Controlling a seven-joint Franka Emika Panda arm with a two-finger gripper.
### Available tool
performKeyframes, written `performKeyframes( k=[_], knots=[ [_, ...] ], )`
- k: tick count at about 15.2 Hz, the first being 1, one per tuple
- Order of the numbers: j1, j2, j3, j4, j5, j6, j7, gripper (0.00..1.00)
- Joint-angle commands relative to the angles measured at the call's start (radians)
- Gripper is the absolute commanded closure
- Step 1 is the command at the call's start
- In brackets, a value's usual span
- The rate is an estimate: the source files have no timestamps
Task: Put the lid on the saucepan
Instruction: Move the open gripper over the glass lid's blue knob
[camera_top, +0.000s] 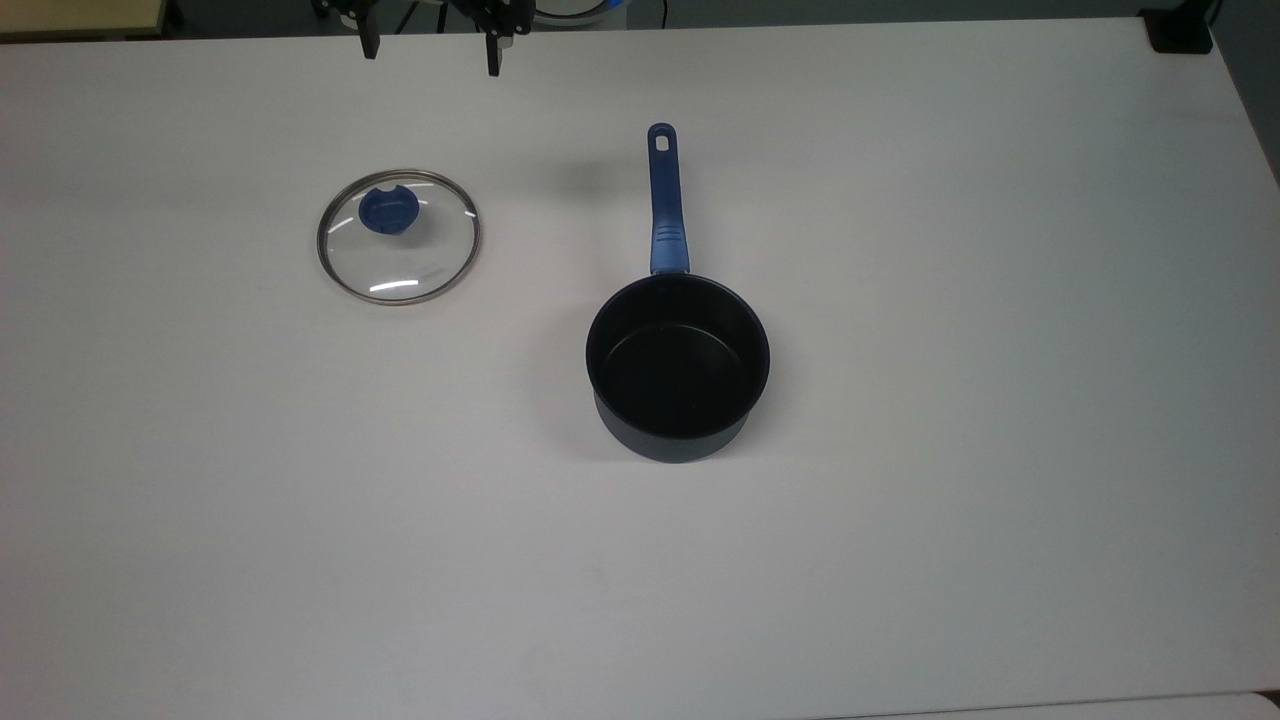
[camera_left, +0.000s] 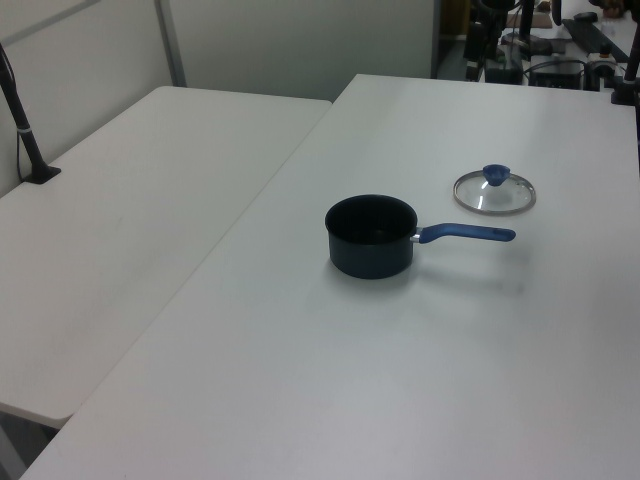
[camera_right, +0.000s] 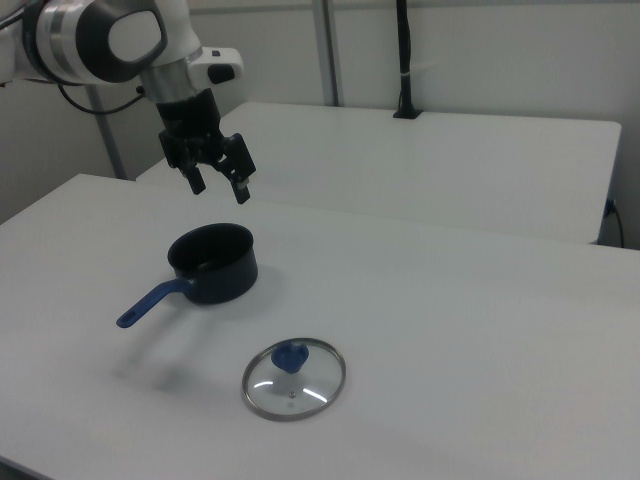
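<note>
In the top view, the glass lid (camera_top: 399, 237) lies flat on the white table (camera_top: 900, 500) in the upper left of the frame, its blue knob (camera_top: 389, 211) facing up. Above it, at the top edge, the gripper (camera_top: 433, 55) hangs with its two black fingers spread wide apart, holding nothing. Right of the lid and well apart from it, near the frame's centre, stands the saucepan (camera_top: 678, 366), open and black inside, its blue handle (camera_top: 665, 205) pointing toward the top edge.

In the left view, the saucepan (camera_left: 371, 235) sits mid-frame with its handle pointing right, and the lid (camera_left: 494, 192) lies beyond the handle, toward the upper right.

In the right view, the gripper (camera_right: 218, 182) hovers in the upper left, above and behind the saucepan (camera_right: 212, 263), fingers apart. The lid (camera_right: 294, 378) lies lower, near the bottom centre.
</note>
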Motion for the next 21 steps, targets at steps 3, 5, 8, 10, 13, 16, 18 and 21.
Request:
performKeyframes(
  k=[3,5,8,10,13,16,18,21],
  knots=[
    [0.017,0.001,-0.015,0.014,0.019,-0.013,-0.007,0.00],
    [0.017,0.001,-0.016,0.014,0.019,-0.013,-0.009,0.00],
    [0.017,0.000,-0.022,0.014,0.021,-0.016,-0.012,0.00],
    [0.013,-0.002,-0.033,0.016,0.019,-0.018,-0.014,0.00],
    [0.005,0.000,-0.041,0.010,0.004,-0.053,-0.160,0.00],
    [-0.015,0.006,-0.058,-0.035,-0.022,-0.108,-0.273,0.00],
    [-0.029,0.007,-0.059,-0.098,-0.093,-0.107,-0.279,0.00],
    [-0.049,0.004,-0.079,-0.248,-0.096,0.064,-0.271,0.00]
  ],
)
